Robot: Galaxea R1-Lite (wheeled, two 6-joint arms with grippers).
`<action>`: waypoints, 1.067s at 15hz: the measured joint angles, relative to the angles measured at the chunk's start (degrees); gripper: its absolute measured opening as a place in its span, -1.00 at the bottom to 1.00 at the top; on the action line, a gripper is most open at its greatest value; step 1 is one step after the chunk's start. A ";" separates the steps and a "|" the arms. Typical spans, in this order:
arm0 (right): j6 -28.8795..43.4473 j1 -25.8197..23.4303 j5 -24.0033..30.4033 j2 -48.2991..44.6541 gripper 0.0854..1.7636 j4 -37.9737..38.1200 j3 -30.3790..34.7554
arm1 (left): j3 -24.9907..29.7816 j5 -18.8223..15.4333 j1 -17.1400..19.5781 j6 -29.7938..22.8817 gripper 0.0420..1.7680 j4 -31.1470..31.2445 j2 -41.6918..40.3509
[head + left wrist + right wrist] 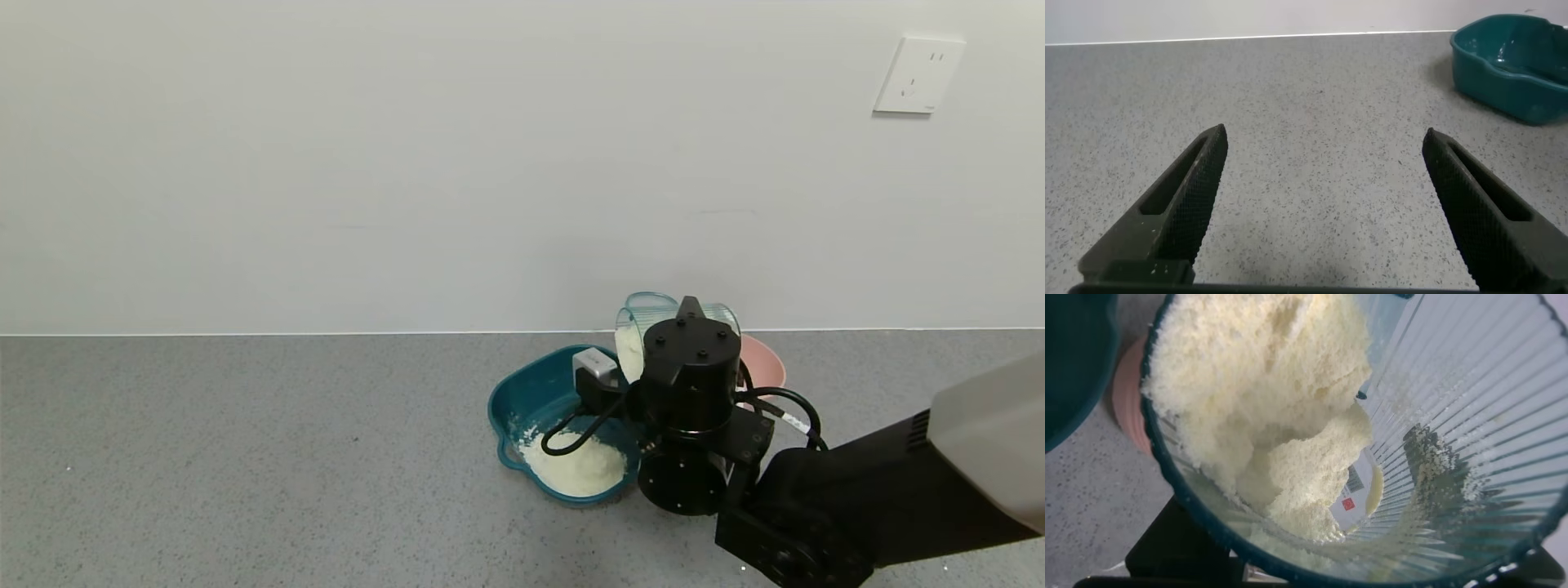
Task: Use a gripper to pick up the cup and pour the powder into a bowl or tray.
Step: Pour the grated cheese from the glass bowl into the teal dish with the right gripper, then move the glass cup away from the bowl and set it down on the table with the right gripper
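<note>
My right gripper (690, 322) is shut on the ribbed translucent cup (653, 313) and holds it tipped on its side above the far edge of the dark teal basin (510, 392). White powder (629, 351) sits at the cup's mouth, and a heap of powder (575, 467) lies in the basin. In the right wrist view the cup (1470, 416) fills the picture with clumpy powder (1266, 384) inside. My left gripper (1324, 143) is open and empty well above the bare table, with the basin (1503, 69) off to one side.
A round pink bowl (763, 359) stands behind my right gripper, beside the basin. The grey speckled table (245, 457) ends at a white wall with a socket (918, 73). The right arm crosses the table's front right corner.
</note>
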 joint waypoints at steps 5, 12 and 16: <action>5.00 -0.24 0.09 -2.40 0.48 -0.30 1.44 | 0.00 -0.02 0.00 -0.02 0.94 0.00 0.00; 21.07 -2.06 0.20 -5.74 0.48 -0.21 3.10 | 0.00 -0.02 0.00 -0.02 0.94 -0.02 0.00; 33.13 -3.68 1.87 -6.90 0.48 -0.07 4.91 | 0.00 -0.02 0.00 0.00 0.94 -0.02 0.00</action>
